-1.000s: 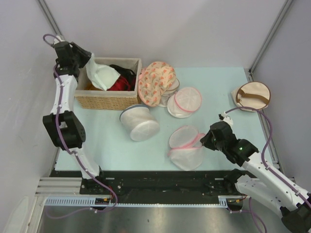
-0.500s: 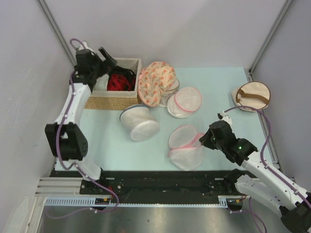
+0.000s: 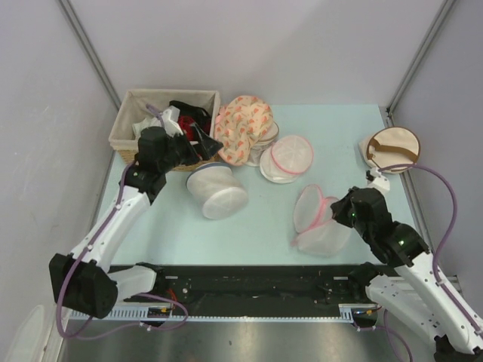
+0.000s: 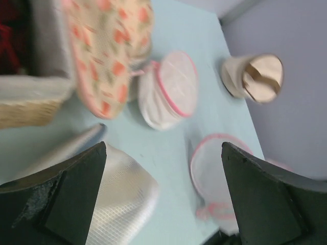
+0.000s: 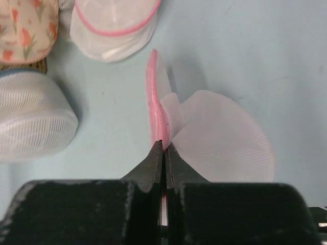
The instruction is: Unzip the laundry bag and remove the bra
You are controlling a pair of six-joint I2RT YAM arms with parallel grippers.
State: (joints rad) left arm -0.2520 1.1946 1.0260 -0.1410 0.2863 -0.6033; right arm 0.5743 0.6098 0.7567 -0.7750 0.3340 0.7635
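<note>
Your right jaws pinch shut on the pink zipper band of the laundry bag (image 3: pixel 321 226), which lies at the near right of the desk (image 3: pixel 355 132) — your left jaws gape wide, empty, beside the basket (image 3: pixel 123 123) holding the red bra (image 3: pixel 201 124).

The pale green worktop (image 3: pixel 347 128) carries a wicker basket (image 3: pixel 123 121) at upper left, with a peach floral bag (image 3: pixel 243 124) just beside it. Below them lies a white mesh cylinder (image 3: pixel 217 192). A pink-rimmed pouch (image 3: pixel 287 157) sits at centre, the open laundry bag (image 3: pixel 326 235) at lower right, and a tan round bag (image 3: pixel 392 147) at the right edge.
</note>
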